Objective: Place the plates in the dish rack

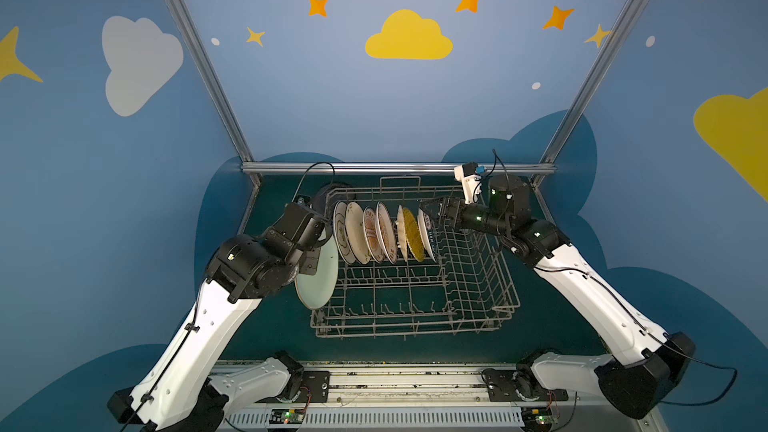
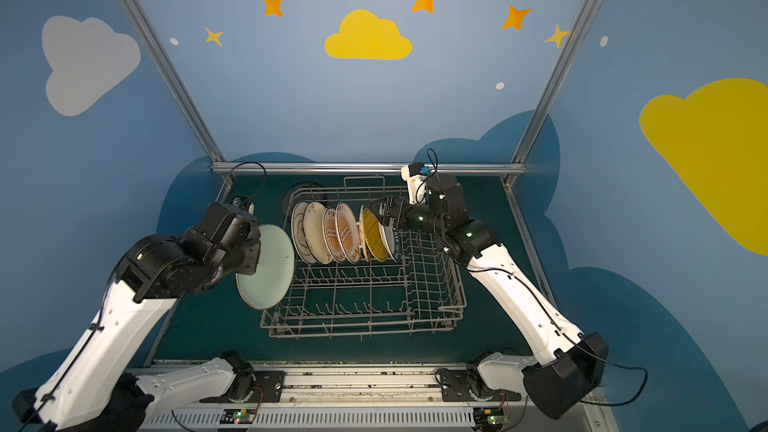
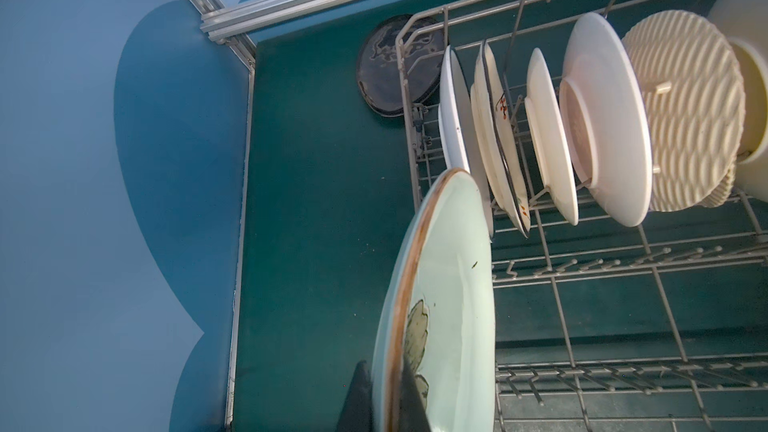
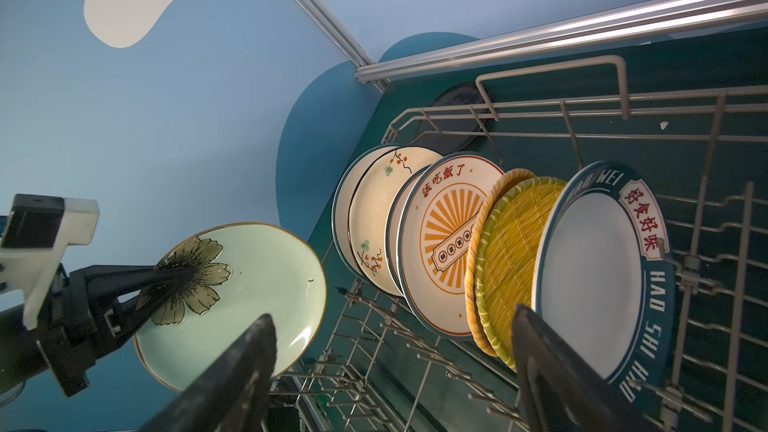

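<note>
My left gripper [image 3: 386,367] is shut on the rim of a pale green floral plate [image 1: 318,284], held on edge just outside the left side of the grey wire dish rack [image 1: 415,332]. Several plates stand in the rack's far row. They include an orange sunburst plate [image 4: 449,243], a yellow woven plate [image 4: 511,268] and a white plate with a dark lettered rim [image 4: 590,276]. A black plate [image 3: 390,64] lies on the table behind the rack's far left corner. My right gripper [image 4: 392,313] stands open over the rack beside the lettered plate, with nothing between its fingers.
An aluminium rail [image 1: 395,168] runs along the back of the teal table [image 1: 552,317], with slanted posts at both corners. Blue painted walls close in on the left, right and back. The arms' base rail [image 1: 399,384] lies along the front edge.
</note>
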You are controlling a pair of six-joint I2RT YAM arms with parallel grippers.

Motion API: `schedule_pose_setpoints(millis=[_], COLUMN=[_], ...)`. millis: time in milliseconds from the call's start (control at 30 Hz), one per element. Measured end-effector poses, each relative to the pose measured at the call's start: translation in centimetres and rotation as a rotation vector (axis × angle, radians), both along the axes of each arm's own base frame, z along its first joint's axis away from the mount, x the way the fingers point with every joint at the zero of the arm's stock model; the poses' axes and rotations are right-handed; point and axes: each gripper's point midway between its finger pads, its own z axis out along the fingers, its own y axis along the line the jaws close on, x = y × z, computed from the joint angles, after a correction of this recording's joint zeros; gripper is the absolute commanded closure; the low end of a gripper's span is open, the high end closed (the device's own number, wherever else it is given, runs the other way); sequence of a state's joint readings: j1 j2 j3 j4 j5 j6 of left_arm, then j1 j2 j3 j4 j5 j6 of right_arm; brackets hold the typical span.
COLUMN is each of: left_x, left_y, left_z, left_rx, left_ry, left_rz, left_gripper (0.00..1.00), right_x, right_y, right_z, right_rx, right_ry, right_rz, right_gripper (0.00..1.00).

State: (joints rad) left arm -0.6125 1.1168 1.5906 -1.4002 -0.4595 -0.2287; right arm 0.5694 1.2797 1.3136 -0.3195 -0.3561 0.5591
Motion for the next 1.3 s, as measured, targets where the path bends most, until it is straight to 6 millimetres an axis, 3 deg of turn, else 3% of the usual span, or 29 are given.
schedule_pose_setpoints(millis=[333,767,1300], left_x=[0.1,0.0,0.3], left_y=[-1.0,-1.5,-3.7], left_z=[-1.4,-4.1,-4.8], left_rx=[0.055,0.083,0.186], left_ry=[0.049,0.103,0.106], left_rz=[0.009,0.03,0.037], left_gripper=[0.96,0.96,0.96], right_x=[-0.5,-3.4,-4.1], right_y=[0.5,2.1,2.0], right_z=[0.0,-1.7,-2.7], right_rx=[-0.009,-0.084,-0.104], right_ry=[-0.012,-0.015,0.003], right_rz=[0.022,0.117,0.128], right_gripper=[0.14,0.14,0.14])
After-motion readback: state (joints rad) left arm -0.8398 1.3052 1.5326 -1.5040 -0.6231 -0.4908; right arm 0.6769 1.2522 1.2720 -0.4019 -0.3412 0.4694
